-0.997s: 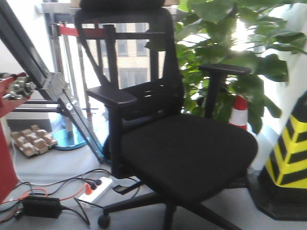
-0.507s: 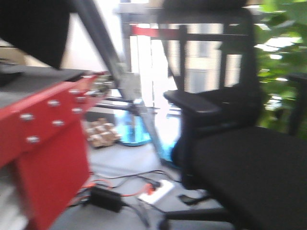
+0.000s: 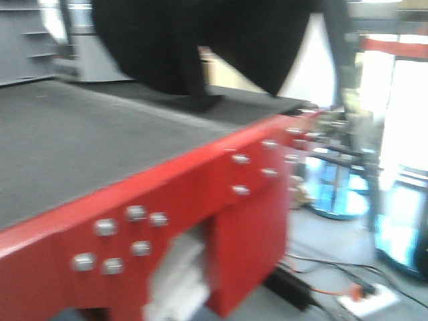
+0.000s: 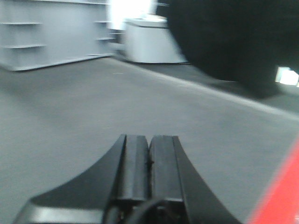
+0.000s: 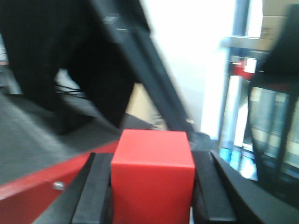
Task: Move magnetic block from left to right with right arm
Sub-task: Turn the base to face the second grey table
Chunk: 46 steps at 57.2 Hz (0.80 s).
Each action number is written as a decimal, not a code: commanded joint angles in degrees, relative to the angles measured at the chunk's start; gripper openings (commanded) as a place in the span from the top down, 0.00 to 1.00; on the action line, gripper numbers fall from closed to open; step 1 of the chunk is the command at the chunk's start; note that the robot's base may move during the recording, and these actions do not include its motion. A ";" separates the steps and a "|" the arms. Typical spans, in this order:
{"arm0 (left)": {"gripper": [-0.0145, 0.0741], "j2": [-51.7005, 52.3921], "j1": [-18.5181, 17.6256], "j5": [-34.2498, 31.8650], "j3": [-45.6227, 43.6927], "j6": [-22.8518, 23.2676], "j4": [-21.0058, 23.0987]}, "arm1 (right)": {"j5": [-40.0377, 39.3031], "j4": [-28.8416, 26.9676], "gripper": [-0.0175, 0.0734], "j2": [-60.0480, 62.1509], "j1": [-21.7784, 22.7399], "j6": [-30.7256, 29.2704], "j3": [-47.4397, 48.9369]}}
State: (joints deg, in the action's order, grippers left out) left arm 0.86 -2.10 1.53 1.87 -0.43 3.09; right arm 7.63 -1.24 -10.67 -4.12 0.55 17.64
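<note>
The right arm's black fingers (image 5: 93,191) pinch the smooth bright-red cube (image 5: 153,172), holding it lifted over the grey tabletop's (image 5: 23,140) red edge, apparently for transfer rightward; the left arm's fingers (image 4: 135,163) rest pressed together, idle.

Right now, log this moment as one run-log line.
right gripper: shut on magnetic block | left gripper: shut, empty
</note>
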 commanded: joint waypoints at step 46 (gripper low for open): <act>0.98 0.37 -0.36 -4.80 0.51 0.43 0.15 | -4.93 -0.09 0.44 -0.65 0.15 -0.55 1.76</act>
State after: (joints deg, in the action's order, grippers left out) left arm 0.86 -2.10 1.53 1.87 -0.43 3.09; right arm 7.63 -1.24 -10.67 -4.12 0.55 17.64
